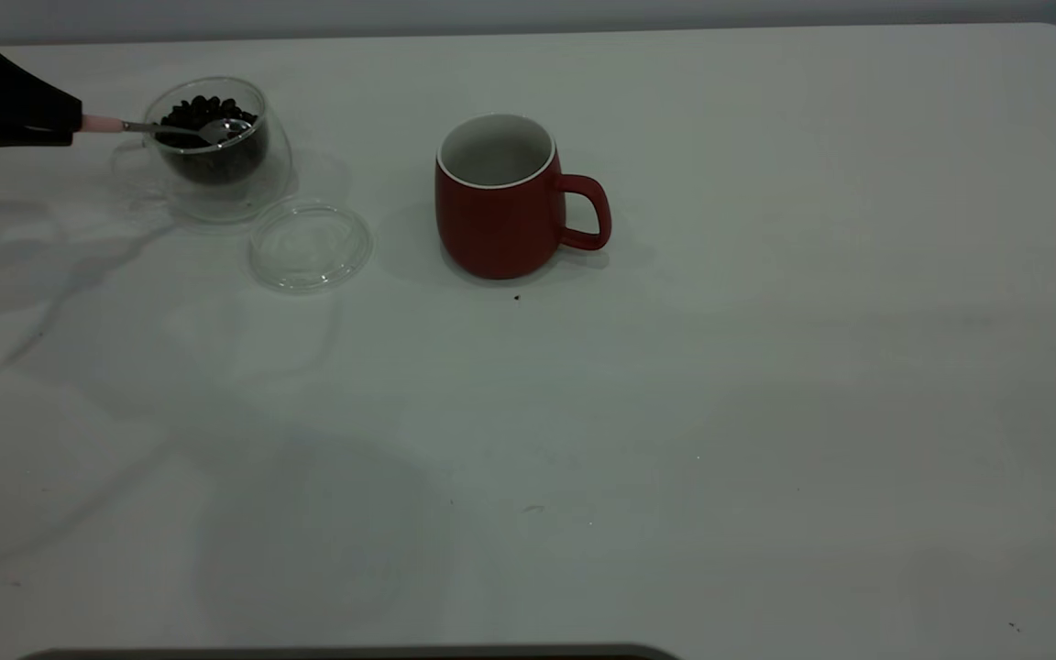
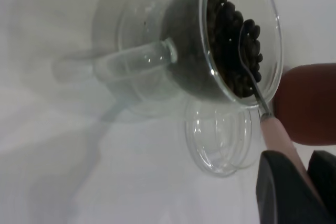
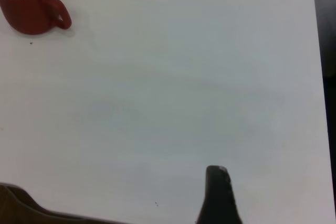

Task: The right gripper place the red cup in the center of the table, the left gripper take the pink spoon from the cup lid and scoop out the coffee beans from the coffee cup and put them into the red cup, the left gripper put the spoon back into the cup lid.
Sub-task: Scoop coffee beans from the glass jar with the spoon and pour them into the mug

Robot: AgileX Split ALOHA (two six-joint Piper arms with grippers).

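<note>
My left gripper (image 1: pixel 70 124) is at the far left of the table (image 1: pixel 675 412), shut on the pale handle of the pink spoon (image 1: pixel 102 124). The spoon's metal bowl (image 2: pixel 245 43) lies on the coffee beans (image 2: pixel 228 51) inside the clear coffee cup (image 1: pixel 216 147). The cup lid (image 1: pixel 310 246) lies flat and bare just in front of that cup. The red cup (image 1: pixel 500 197) stands upright mid-table with its handle pointing right and shows only white inside. My right gripper (image 3: pixel 219 195) hangs over bare table, well away from the red cup (image 3: pixel 29 3).
The coffee cup's glass handle (image 2: pixel 134 61) points toward the left arm. A tiny dark speck (image 1: pixel 517 297) lies in front of the red cup. The table's right edge (image 3: pixel 315 77) is beside the right gripper. A dark strip (image 1: pixel 354 653) borders the near edge.
</note>
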